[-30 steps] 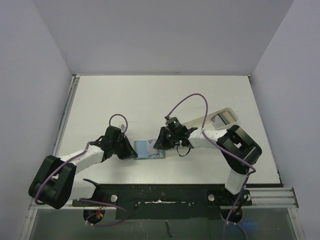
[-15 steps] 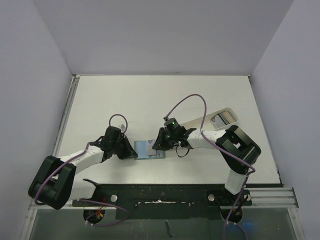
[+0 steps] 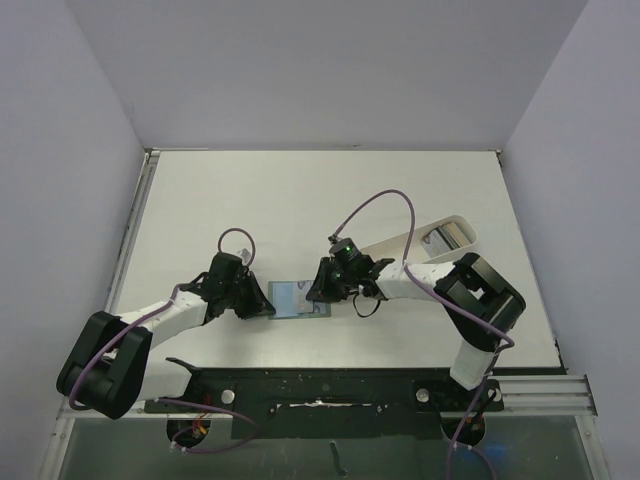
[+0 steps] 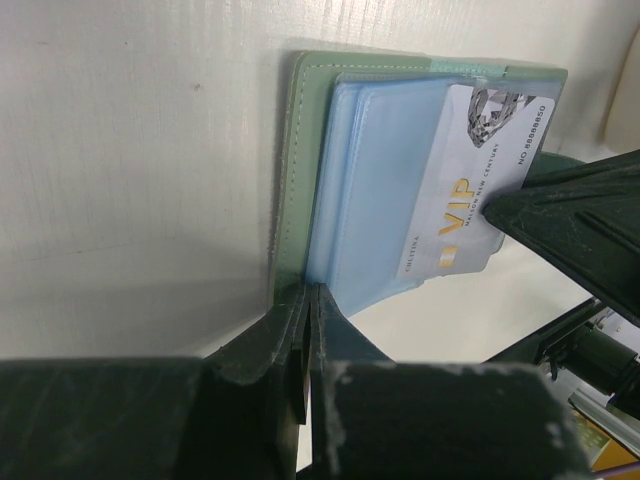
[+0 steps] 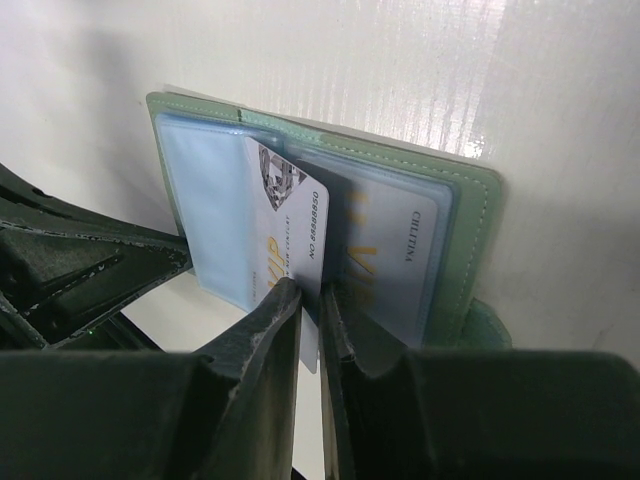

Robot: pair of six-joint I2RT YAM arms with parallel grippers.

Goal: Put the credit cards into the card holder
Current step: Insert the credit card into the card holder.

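Slightly leftward since a second ago, the right tool (image 3: 318,291) has edged closer over the wallet (image 3: 297,298); the left arm has not shifted. At left, the left tool (image 3: 263,300) is clamped on the wallet's green edge, and the wallet lies open on the white bench (image 3: 300,200). A pale silver card (image 5: 290,215) marked VIP sits partly tucked into a blue pocket, its free end pinched in the closed right tool. Another card (image 5: 400,265) fills the neighbouring pocket. Farther right lies a long white tray (image 3: 462,222).

Stitched matt leatherette card holder (image 5: 470,215), glossy clear-plastic sleeves (image 4: 375,190), glossy card (image 5: 295,225)
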